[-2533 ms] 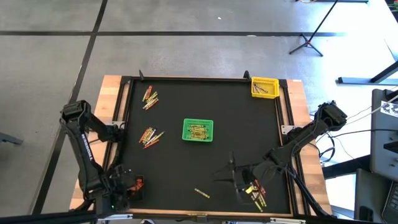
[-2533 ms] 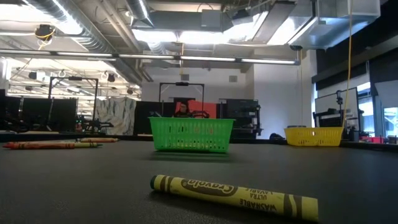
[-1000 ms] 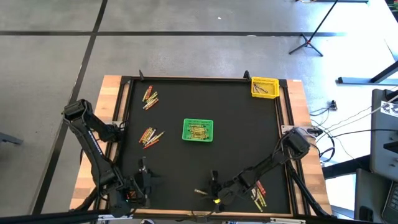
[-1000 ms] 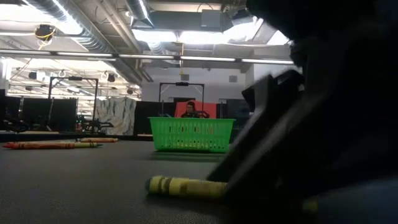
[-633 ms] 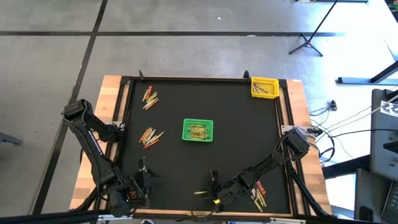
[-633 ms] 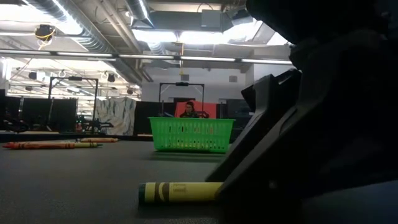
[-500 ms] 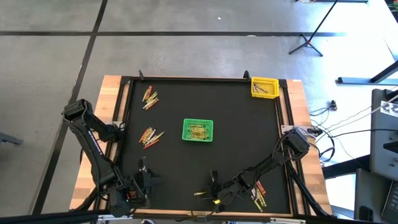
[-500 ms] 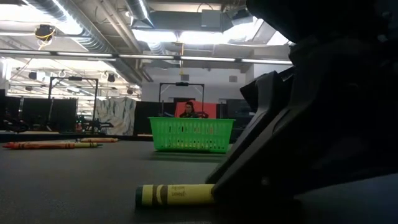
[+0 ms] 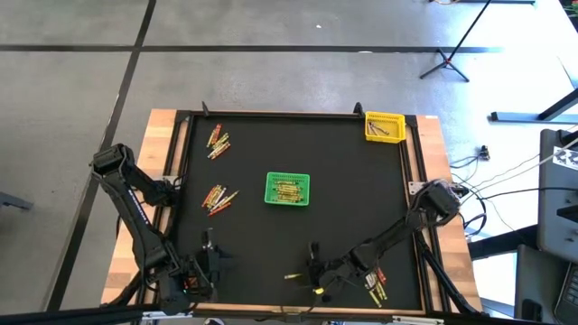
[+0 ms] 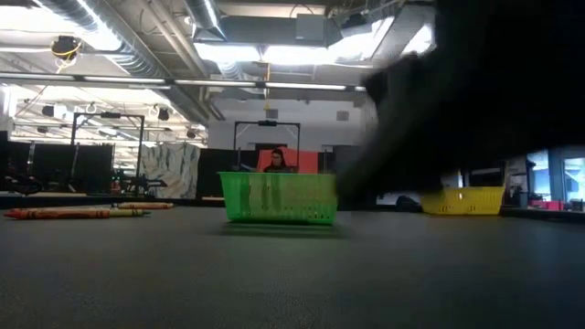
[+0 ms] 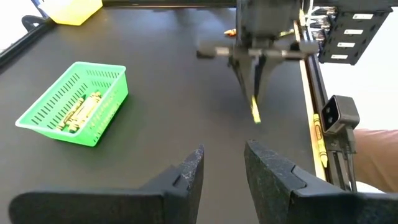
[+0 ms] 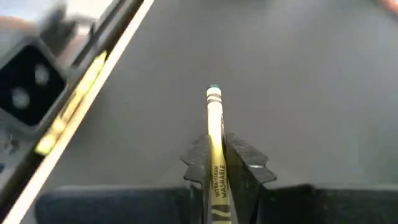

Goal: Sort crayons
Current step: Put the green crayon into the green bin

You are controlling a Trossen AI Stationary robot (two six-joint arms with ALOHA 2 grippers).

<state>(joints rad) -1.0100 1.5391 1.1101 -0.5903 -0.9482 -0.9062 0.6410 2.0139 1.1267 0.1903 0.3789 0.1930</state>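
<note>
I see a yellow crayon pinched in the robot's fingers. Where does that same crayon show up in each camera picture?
High view: yellow crayon by the right gripper, near the table's front edge.
Low view: not visible; a dark blur covers the upper right.
Left wrist view: it hangs from the far gripper, past the left gripper.
Right wrist view: centre, clamped between the fingers.
Shared landmark: green basket, except in the right wrist view.

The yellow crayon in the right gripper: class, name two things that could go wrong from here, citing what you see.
1. The right gripper pinches the yellow crayon partway along, with one end jutting out past the fingertips; it may pivot or slip during transport.
2. The green basket and yellow basket both hold crayons; a yellowish crayon could be dropped into the wrong one.
</note>
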